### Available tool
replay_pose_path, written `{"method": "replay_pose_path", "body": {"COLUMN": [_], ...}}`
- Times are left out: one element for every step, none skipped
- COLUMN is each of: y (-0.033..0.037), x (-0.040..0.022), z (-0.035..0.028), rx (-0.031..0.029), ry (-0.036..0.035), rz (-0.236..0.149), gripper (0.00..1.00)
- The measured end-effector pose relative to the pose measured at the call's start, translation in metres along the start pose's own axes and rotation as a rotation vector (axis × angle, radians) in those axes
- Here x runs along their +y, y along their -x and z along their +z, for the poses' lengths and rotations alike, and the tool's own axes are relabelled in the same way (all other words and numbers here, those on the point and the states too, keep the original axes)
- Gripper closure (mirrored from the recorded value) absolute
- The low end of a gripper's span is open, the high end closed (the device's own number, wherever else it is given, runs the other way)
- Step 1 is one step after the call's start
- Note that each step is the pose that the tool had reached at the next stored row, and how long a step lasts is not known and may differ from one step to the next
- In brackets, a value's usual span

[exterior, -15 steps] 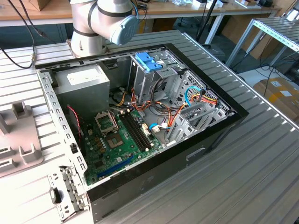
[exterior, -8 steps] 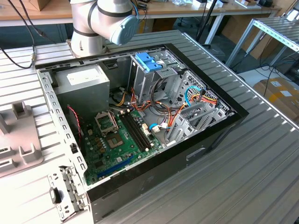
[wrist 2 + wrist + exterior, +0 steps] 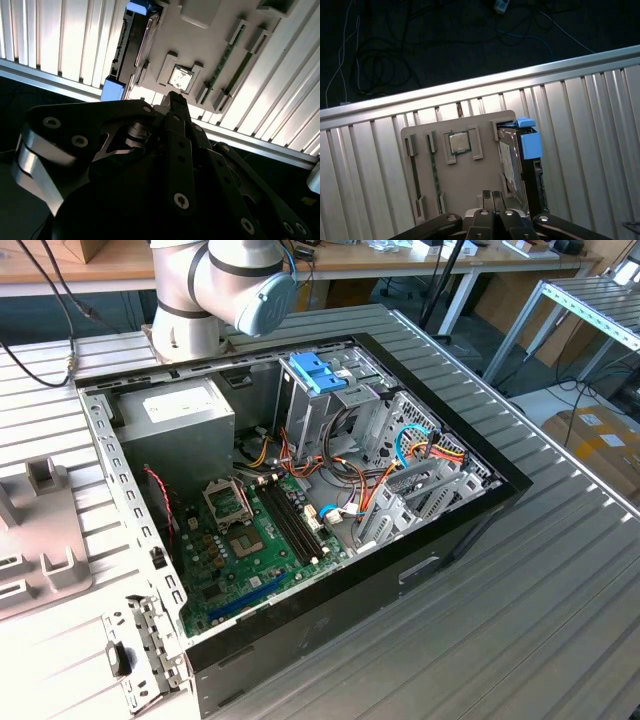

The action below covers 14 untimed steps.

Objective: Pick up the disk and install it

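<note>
The disk [image 3: 518, 167] stands on its edge in a slot at one side of a grey holder tray [image 3: 470, 185], its metal body framed by dark rails with a blue end tab. In the second wrist view the disk [image 3: 131, 47] lies beyond the dark gripper linkages. My gripper [image 3: 492, 196] hovers above the tray, a little to one side of the disk and apart from it. Its fingers are shut together with nothing between them, as the gripper [image 3: 175, 98] in the second wrist view also shows.
The tray also holds a square processor chip [image 3: 459, 142] and memory sticks [image 3: 434, 172]. In the exterior view an open computer case [image 3: 470, 530] lies on the ribbed metal table [image 3: 560, 620], with a metal drive cage [image 3: 330, 410] topped by a light blue latch [image 3: 316, 371].
</note>
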<state>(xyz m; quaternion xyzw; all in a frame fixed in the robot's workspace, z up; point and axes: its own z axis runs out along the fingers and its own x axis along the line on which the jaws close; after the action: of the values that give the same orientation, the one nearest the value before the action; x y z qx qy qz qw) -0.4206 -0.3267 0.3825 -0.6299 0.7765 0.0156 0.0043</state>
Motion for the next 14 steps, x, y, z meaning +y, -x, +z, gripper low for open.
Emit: {"method": "replay_pose_path", "body": {"y": [0.0000, 0.0000, 0.0000, 0.0000, 0.0000, 0.0000, 0.0000, 0.0000, 0.0000, 0.0000, 0.0000, 0.0000, 0.0000, 0.0000], "x": [0.0000, 0.0000, 0.0000, 0.0000, 0.0000, 0.0000, 0.0000, 0.0000, 0.0000, 0.0000, 0.0000, 0.0000, 0.0000, 0.0000], "z": [0.0000, 0.0000, 0.0000, 0.0000, 0.0000, 0.0000, 0.0000, 0.0000, 0.0000, 0.0000, 0.0000, 0.0000, 0.0000, 0.0000], "rx": [0.0001, 0.0002, 0.0003, 0.0004, 0.0005, 0.0006, 0.0006, 0.0007, 0.0009, 0.0009, 0.0010, 0.0011, 0.0013, 0.0013], "ry": [0.0001, 0.0002, 0.0004, 0.0006, 0.0007, 0.0008, 0.0009, 0.0010, 0.0013, 0.0014, 0.0015, 0.0016, 0.0018, 0.0019], "rz": [-0.004, -0.010, -0.014, -0.021, -0.025, -0.030, -0.034, -0.038, -0.046, -0.051, -0.055, -0.062, -0.067, -0.072], "gripper": [0.89, 0.89, 0.89, 0.89, 0.89, 0.89, 0.89, 0.89, 0.89, 0.89, 0.89, 0.89, 0.89, 0.89]}}
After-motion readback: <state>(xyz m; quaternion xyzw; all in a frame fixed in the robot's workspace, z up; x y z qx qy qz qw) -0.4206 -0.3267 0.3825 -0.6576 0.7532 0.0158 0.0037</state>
